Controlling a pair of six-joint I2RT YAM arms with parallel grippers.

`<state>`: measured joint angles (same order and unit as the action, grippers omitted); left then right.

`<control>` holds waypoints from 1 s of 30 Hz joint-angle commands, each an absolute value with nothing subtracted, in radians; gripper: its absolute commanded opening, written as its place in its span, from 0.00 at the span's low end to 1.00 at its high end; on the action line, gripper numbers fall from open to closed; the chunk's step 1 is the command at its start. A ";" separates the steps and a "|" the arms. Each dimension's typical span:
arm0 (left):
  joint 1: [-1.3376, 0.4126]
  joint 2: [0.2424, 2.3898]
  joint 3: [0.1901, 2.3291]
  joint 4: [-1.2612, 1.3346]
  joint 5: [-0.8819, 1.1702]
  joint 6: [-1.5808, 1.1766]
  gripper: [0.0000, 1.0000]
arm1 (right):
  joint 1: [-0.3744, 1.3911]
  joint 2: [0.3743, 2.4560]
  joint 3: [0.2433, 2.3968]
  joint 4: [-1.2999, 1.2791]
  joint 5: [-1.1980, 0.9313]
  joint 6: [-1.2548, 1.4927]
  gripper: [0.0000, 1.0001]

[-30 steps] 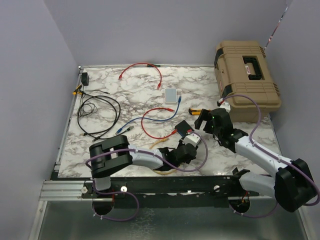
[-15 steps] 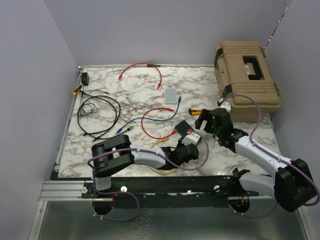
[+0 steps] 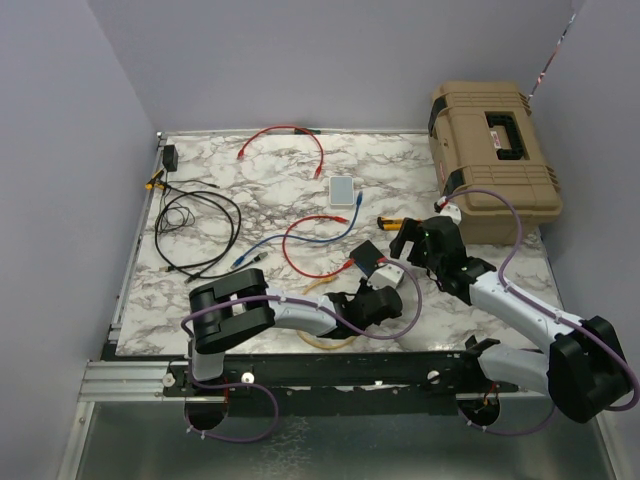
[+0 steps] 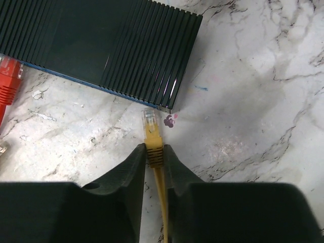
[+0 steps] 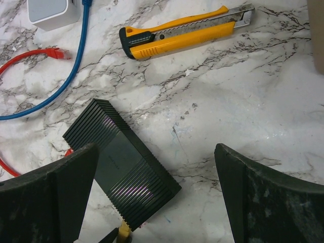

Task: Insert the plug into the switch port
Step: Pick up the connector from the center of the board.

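Observation:
The switch [image 4: 101, 45] is a flat black ribbed box lying on the marble table; it also shows in the top view [image 3: 366, 256] and the right wrist view [image 5: 121, 169]. My left gripper [image 4: 154, 152] is shut on the yellow plug [image 4: 150, 129]. The plug's clear tip sits just short of the switch's near corner, not touching it. The yellow plug also shows at the bottom of the right wrist view [image 5: 123, 232]. My right gripper [image 5: 156, 152] is wide open and empty, hovering to the right of the switch. The sockets are hidden.
A red plug [image 4: 7, 83] lies at the switch's left edge. A yellow utility knife [image 5: 187, 30], a grey-white box [image 5: 48, 10] and a blue cable [image 5: 76, 66] lie beyond it. A tan toolbox [image 3: 490, 160] stands back right. A black cable coil [image 3: 195, 225] lies left.
My left arm has shifted a little to the right and toward the switch with the yellow plug. My right gripper has barely moved.

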<state>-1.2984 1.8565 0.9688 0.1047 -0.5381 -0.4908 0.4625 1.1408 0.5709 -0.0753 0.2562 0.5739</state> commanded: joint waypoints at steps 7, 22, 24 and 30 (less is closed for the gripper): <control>-1.290 1.804 0.888 0.069 -0.484 -0.449 0.06 | 0.451 1.162 0.557 -0.043 0.191 0.544 1.00; -1.126 1.628 0.738 0.189 -0.292 -0.222 0.00 | 0.423 1.298 0.581 0.042 -0.043 0.503 1.00; -1.101 1.618 0.730 0.205 -0.255 -0.208 0.00 | 0.405 1.310 0.578 0.065 -0.081 0.500 1.00; -1.066 1.613 0.744 0.218 -0.219 -0.156 0.00 | 0.368 1.374 0.594 0.122 -0.185 0.487 1.00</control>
